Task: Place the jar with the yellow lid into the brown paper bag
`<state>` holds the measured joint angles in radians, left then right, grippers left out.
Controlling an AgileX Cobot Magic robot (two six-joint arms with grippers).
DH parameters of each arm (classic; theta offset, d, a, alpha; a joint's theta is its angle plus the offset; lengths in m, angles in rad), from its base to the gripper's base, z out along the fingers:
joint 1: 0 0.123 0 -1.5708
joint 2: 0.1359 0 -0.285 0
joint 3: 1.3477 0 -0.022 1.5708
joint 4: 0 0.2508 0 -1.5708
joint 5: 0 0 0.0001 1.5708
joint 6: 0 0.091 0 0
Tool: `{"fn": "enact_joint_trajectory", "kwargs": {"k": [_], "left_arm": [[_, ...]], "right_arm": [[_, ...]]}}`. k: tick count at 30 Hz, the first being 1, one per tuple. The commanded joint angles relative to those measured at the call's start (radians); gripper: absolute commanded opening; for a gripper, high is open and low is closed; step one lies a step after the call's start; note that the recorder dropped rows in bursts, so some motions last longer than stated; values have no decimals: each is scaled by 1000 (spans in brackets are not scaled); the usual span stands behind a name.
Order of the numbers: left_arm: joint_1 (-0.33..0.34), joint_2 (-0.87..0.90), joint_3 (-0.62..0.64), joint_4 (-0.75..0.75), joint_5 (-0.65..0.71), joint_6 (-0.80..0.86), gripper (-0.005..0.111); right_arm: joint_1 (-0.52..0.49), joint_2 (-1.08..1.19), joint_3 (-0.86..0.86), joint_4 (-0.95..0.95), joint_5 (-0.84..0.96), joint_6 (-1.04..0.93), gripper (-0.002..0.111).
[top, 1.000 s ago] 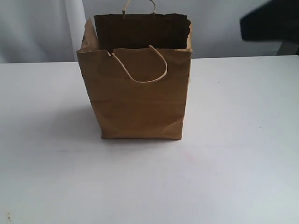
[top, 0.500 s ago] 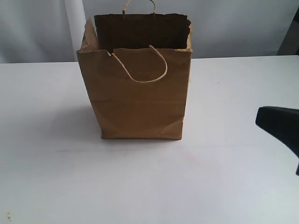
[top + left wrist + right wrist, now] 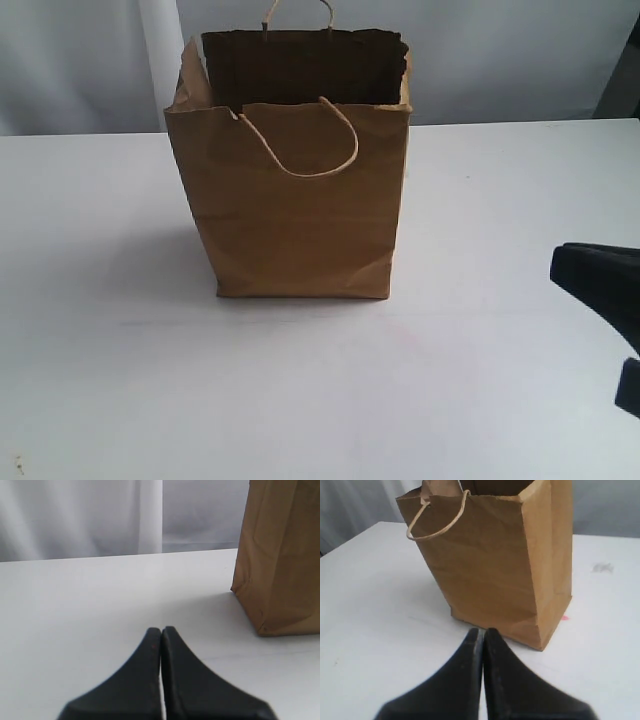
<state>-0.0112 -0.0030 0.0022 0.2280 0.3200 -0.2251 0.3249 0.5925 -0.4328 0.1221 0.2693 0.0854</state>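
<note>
The brown paper bag [image 3: 295, 170] stands upright at the middle of the white table, its mouth open and its inside dark. The yellow-lidded jar shows in no view. My right gripper [image 3: 560, 262] reaches in at the exterior view's right edge, well above the table and apart from the bag. In the right wrist view that gripper [image 3: 483, 631] is shut and empty, pointing at the bag [image 3: 500, 560]. My left gripper [image 3: 161, 629] is shut with nothing held, and the bag [image 3: 282, 555] stands off to one side. The left gripper is outside the exterior view.
The white table [image 3: 120, 380] lies around the bag. A grey curtain [image 3: 80, 60] hangs behind the table. A small pink mark [image 3: 564, 617] lies on the table by the bag's corner.
The right gripper came down from the upper right of the exterior view to lower at the right edge, then sank a little further. The bag has not moved.
</note>
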Motion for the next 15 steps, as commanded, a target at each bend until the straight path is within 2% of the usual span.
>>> {"fn": "enact_joint_trajectory", "kwargs": {"k": [1,8,15], "left_arm": [[-5,3,-2,-4,-9,-4,1],[-5,3,-2,-4,-9,-4,1],[-5,3,-2,-4,-9,-4,1]], "right_arm": [[-29,-47,19,-130,-72,-10,0],[-190,-214,167,-136,-259,-10,0],[-247,-386,350,-136,-326,-18,0]]}}
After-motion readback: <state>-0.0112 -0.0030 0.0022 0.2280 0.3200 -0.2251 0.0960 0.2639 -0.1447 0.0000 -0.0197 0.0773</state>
